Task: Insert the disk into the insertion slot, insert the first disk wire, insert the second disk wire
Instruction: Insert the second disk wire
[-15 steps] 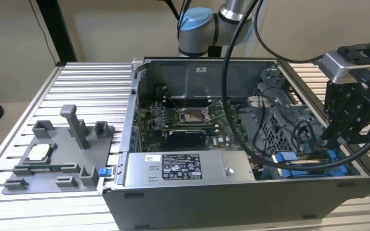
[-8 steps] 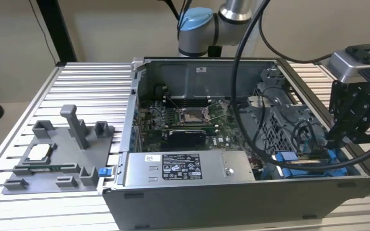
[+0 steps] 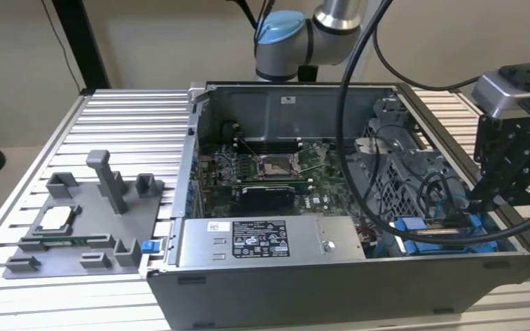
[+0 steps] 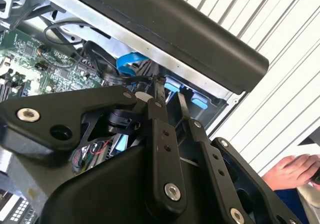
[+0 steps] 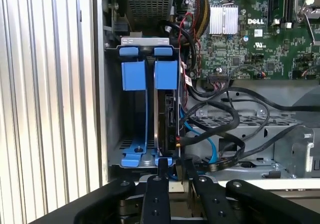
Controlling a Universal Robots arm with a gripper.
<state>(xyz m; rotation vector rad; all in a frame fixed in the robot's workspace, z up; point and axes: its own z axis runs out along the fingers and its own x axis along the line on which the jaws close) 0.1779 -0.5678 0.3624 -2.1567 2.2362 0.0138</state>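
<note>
A robot arm's end effector [image 3: 479, 204] reaches into the corner of an open computer case [image 3: 339, 289] at the exterior view's right. The case lies on a ribbed metal desk [image 3: 127, 124].

In the first wrist view the disk [image 5: 167, 119] sits on edge inside the slot [image 5: 131, 145], held by its blue frame. It fills the compartment nearer the cables, and a second blue frame [image 5: 134, 75] stands just beside it, against the case wall.

The end effector [image 5: 175, 165] hangs at the open end of the slot, in line with the disk's edge. Its fingers [image 5: 162, 170] are drawn close together on the plug end of a black wire [image 5: 180, 140], and the plug rests against the disk's end. A thin blue cable [image 5: 202, 136] loops beside it, with more black cables crossing the grey metal behind.

In the second wrist view the same wire [image 4: 142, 77] runs to the tips of the end effector [image 4: 170, 92], above blue tabs at the case wall. A person's hand [image 4: 292, 171] rests outside the case.

Elsewhere in the exterior view, a grey labelled power box [image 3: 265, 241] lies along the near side of the case. A green circuit board [image 3: 256, 172] covers its floor. A grey parts holder [image 3: 72, 221] sits on the desk well apart, at the exterior view's left.
</note>
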